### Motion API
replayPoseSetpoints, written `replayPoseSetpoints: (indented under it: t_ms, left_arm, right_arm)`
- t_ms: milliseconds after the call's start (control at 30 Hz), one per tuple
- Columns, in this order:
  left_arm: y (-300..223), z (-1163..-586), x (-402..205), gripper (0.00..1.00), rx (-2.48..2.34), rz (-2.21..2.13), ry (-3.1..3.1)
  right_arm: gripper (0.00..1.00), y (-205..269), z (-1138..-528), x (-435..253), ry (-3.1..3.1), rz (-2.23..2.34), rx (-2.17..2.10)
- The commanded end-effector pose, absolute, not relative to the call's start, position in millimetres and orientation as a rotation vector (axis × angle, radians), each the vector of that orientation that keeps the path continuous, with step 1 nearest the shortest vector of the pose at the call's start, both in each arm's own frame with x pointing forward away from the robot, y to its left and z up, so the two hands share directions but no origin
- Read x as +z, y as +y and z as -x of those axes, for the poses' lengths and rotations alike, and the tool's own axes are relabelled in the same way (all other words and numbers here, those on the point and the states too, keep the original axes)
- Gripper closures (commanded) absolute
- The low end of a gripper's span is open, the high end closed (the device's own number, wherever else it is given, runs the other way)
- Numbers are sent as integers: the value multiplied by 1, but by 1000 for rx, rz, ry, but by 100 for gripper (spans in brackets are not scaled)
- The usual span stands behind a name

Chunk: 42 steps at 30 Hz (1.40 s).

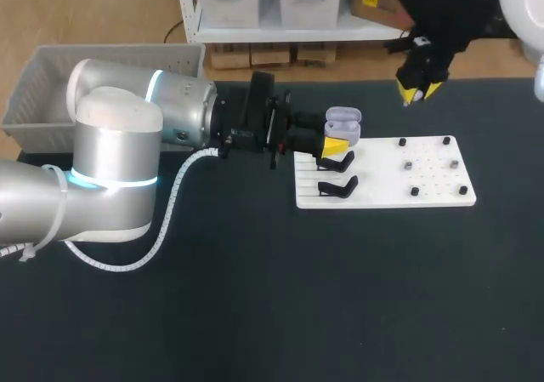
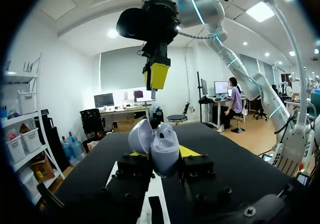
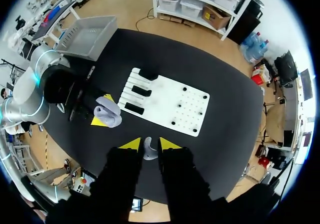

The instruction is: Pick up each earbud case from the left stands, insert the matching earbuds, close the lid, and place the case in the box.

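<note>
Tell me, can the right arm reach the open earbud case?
Probably yes: the left gripper holds the earbud case with its lid open, and the right gripper, holding an earbud, hangs above with nothing between.

One open earbud case (image 1: 342, 122), one loose earbud (image 3: 149, 149), one white board (image 1: 382, 191), three black stands (image 3: 141, 91), six small pegs (image 1: 415, 191), one grey basket (image 1: 51, 67).

Left hand (image 1: 338, 137) grips open earbud case (image 1: 344, 120) at white board (image 1: 382, 188) edge; right hand (image 1: 421, 93) beyond board.
</note>
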<state>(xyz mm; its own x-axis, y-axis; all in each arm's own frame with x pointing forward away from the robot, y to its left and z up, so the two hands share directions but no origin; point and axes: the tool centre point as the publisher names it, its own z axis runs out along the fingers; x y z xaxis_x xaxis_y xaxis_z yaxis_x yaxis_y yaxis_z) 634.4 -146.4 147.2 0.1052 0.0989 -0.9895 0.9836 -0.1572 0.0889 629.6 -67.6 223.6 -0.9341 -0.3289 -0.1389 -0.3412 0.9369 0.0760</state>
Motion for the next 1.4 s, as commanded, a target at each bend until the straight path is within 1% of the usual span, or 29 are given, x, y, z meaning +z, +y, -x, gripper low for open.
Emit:
replayPoseSetpoints:
  t_ms: [33, 333, 600, 867, 1400]
  left_arm:
    - [-146, -634, 147, 100, -1191, -1445, 1138]
    - [-146, -634, 147, 100, -1191, -1445, 1138]
    - [-146, -634, 147, 100, -1191, -1445, 1138]
    - [-146, -634, 147, 100, -1191, -1445, 1138]
    - [-146, -634, 147, 100, -1191, -1445, 1138]
  right_arm:
    - [100, -67, -632, 225, 2976, 519, 151]
    - [100, -67, -632, 225, 2976, 519, 151]
    - [100, -34, -619, 240, 2948, 619, 131]
    - [100, -10, -617, 233, 2993, 607, 114]
    - [100, 18, -619, 220, 3011, 647, 122]
